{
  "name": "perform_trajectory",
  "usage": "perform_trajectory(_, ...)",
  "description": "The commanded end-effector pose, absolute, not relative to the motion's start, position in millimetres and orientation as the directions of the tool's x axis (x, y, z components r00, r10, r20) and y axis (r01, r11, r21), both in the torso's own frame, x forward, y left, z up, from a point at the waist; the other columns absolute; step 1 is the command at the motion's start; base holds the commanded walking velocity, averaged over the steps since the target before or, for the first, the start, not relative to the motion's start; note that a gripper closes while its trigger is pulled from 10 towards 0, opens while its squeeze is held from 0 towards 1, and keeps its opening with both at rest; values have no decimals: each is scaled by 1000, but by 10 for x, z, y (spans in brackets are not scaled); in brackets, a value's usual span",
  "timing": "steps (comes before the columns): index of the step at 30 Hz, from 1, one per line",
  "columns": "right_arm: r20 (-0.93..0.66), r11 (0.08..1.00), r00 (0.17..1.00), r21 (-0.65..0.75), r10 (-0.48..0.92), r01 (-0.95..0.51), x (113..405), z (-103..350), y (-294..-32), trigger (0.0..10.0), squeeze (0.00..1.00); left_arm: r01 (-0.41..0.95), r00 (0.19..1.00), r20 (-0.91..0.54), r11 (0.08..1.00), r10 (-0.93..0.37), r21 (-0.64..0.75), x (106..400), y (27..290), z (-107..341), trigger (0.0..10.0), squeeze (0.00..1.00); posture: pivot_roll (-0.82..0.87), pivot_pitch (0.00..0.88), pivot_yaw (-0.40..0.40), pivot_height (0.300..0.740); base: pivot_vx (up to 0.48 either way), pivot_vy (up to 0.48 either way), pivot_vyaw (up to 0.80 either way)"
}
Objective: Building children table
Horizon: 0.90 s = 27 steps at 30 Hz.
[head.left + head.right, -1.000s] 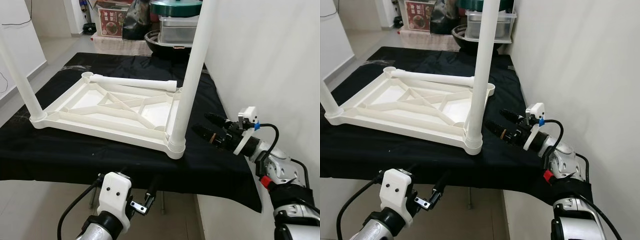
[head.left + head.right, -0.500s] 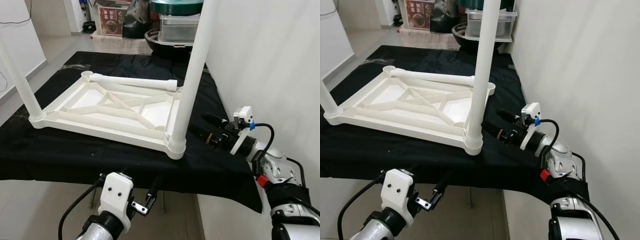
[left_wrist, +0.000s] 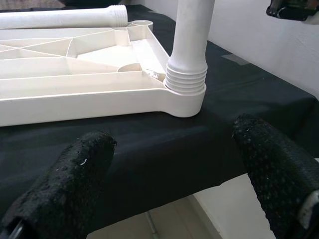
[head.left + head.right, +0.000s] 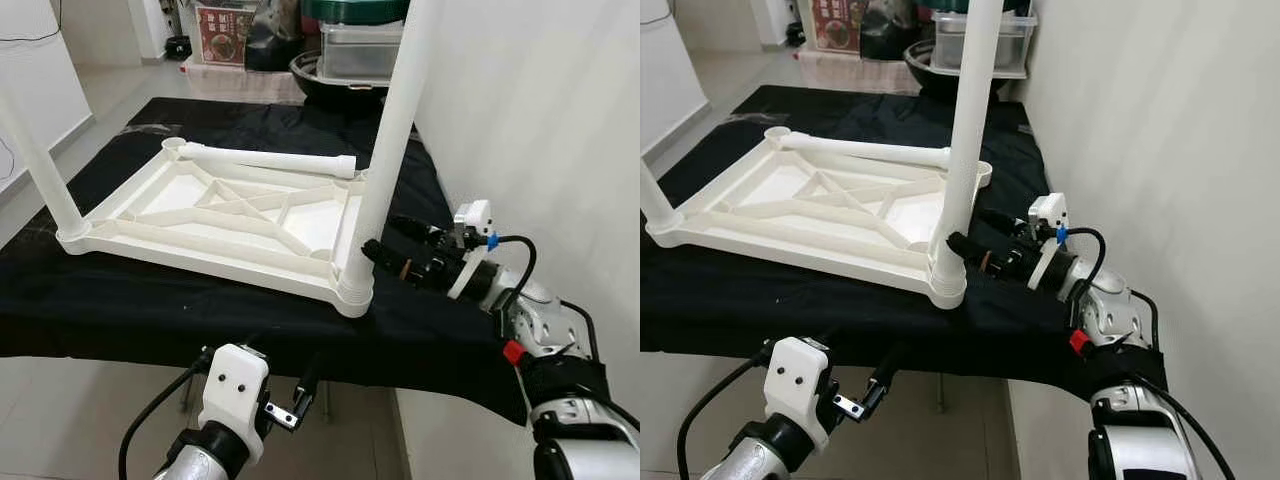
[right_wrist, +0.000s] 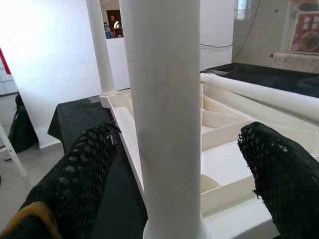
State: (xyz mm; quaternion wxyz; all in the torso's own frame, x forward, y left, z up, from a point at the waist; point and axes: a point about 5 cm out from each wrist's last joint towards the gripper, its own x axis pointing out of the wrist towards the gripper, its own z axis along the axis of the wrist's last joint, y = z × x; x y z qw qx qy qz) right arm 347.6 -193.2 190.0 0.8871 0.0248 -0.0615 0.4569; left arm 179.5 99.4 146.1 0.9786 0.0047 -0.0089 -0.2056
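Step in hand: gripping the fitted leg (image 4: 385,150), upright in the near-right corner socket of the inverted top (image 4: 215,215). The right gripper (image 5: 172,164) is spread around it, not clamped; next, close squarely. The left gripper (image 3: 174,169) idles, spread, in front of the near edge. A loose leg (image 4: 265,160) lies along the top's far edge. The black cloth (image 4: 150,300) abuts a white wall (image 4: 540,110).

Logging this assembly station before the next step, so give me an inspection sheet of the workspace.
Surface: black cloth covers the table.
Job's things: upturned white tabletop; two legs standing in near sockets; loose leg lying across the far end.
Clutter: nothing seen on the cloth.
End effectors: right end effector open, fingers either side of the near-right leg; left end effector open, in front of the table edge.
Cables: black cable at right wrist.
Surroundings: white wall; stacked containers beyond.
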Motion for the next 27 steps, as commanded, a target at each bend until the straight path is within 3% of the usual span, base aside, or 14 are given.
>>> perform_trajectory(1,123,575,569,-16,813,-818,3488,1912,-1898,10000,0,402,915,22,915,-403,23,1785,992,1477,10000,0,98,104,-60,740,0,0,0)
perform_trajectory(27,120,552,546,-27,829,-833,3564,1904,-1615,10000,0,398,917,25,917,-399,20,1790,982,1482,10000,0,95,110,-66,740,0,0,0)
